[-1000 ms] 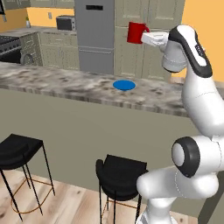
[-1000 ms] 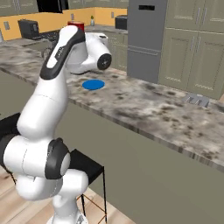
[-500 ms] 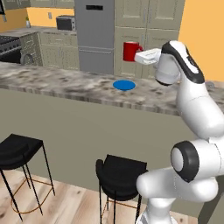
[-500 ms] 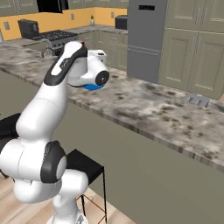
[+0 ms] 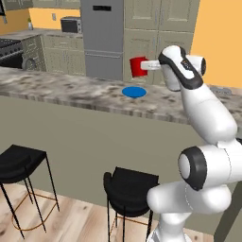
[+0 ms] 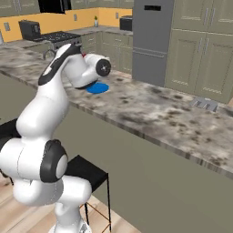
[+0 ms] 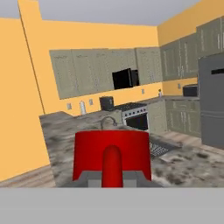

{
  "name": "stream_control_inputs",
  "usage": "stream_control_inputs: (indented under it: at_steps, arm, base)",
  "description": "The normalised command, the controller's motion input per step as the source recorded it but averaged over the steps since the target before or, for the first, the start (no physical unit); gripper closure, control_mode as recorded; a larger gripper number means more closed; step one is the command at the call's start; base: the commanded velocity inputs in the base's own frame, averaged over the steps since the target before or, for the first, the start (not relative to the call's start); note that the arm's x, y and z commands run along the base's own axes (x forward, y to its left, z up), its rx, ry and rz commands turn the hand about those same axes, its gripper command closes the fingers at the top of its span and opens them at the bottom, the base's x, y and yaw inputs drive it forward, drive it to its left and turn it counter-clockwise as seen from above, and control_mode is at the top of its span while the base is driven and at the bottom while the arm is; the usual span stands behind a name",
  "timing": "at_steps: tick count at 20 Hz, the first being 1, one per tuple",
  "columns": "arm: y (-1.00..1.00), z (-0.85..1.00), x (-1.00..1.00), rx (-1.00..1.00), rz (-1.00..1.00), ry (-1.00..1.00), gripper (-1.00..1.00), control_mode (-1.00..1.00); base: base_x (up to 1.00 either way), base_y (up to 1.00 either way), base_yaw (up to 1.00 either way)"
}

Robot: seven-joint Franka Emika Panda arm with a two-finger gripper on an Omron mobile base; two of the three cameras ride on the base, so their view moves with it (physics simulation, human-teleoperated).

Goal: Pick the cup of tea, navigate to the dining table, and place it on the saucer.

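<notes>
left base view, speckled marble dining table [image 5: 71, 92], blue saucer [image 5: 134, 91], orange walls

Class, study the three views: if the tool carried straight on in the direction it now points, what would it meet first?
The tool is shut on the red mug, so that leads. Beyond it the way looks free above the marble counter; depth past that is unclear.

The glossy red cup of tea [image 5: 138, 66] hangs upright in the air above the counter [image 5: 71, 90]. Its handle points toward the hand camera. The flat blue saucer [image 5: 134, 92] lies on the speckled marble top, just below and near the cup.
</notes>
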Motion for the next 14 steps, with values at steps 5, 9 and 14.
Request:
stream_control_inputs:
  at_steps: [5,9,14]
  arm:
    - [0.0,-0.41,0.0,-0.08,0.0,0.09,1.0,-1.0]
    - [0.0,-0.52,0.01,0.0,0.0,-0.14,1.0,-1.0]
    - [0.0,-0.49,0.06,0.06,0.0,-0.4,1.0,-1.0]
  base:
    - [0.0,0.0,0.0]
    - [0.0,0.0,0.0]
    - [0.0,0.0,0.0]
